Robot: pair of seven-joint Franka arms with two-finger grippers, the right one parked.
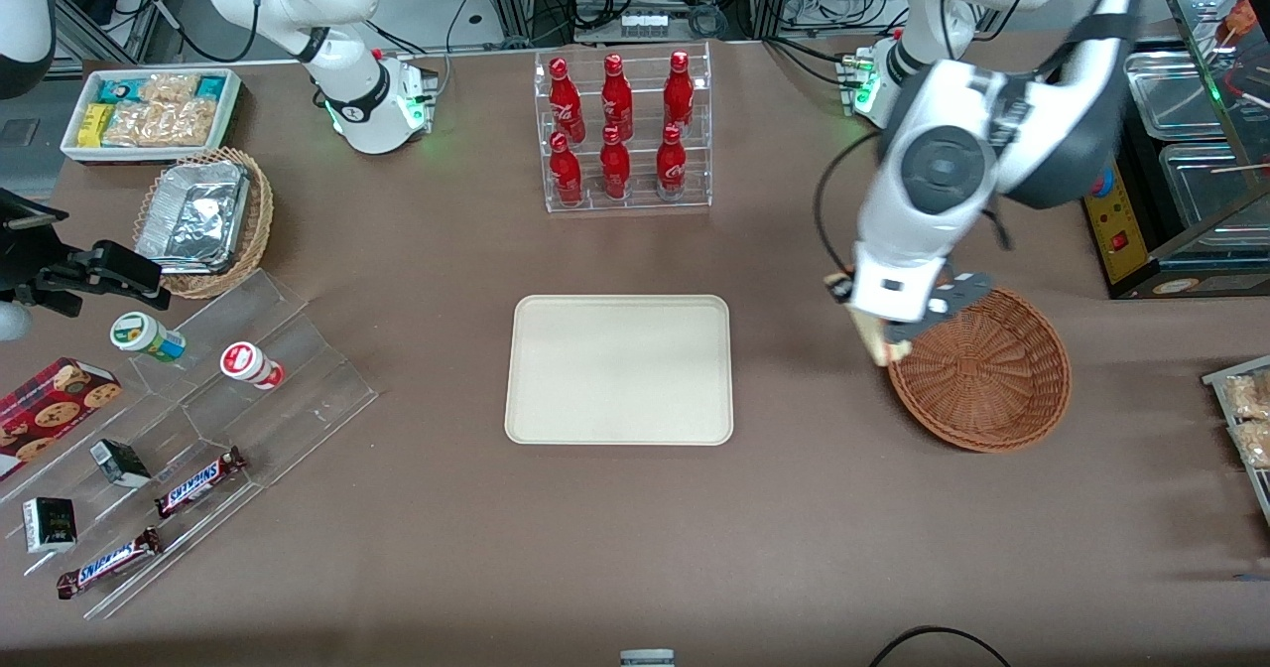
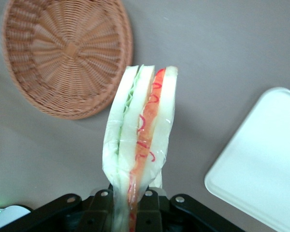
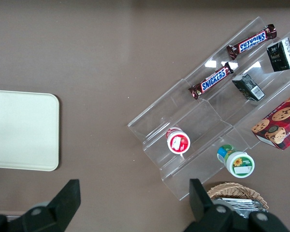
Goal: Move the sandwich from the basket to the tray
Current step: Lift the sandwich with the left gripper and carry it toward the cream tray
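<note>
The claw (image 1: pixel 886 341) hangs above the desk (image 1: pixel 417 548) at the rim of the basket (image 1: pixel 982 369), on the side toward the tray (image 1: pixel 619 369), and pinches the sandwich (image 1: pixel 877 337) by one end. In the wrist view the sandwich (image 2: pixel 140 145) stands out from between the claw's (image 2: pixel 133 203) fingers (image 2: pixel 99 205), its cut edge showing pale bread with a green layer and a red one under clear wrap. It is lifted clear of the basket (image 2: pixel 67 58), which lies bare of food on the desk, and it is well apart from the tray (image 2: pixel 261 179), whose cream surface has nothing on it. A rack of red bottles (image 1: pixel 622 131) stands farther from the front camera than the tray.
</note>
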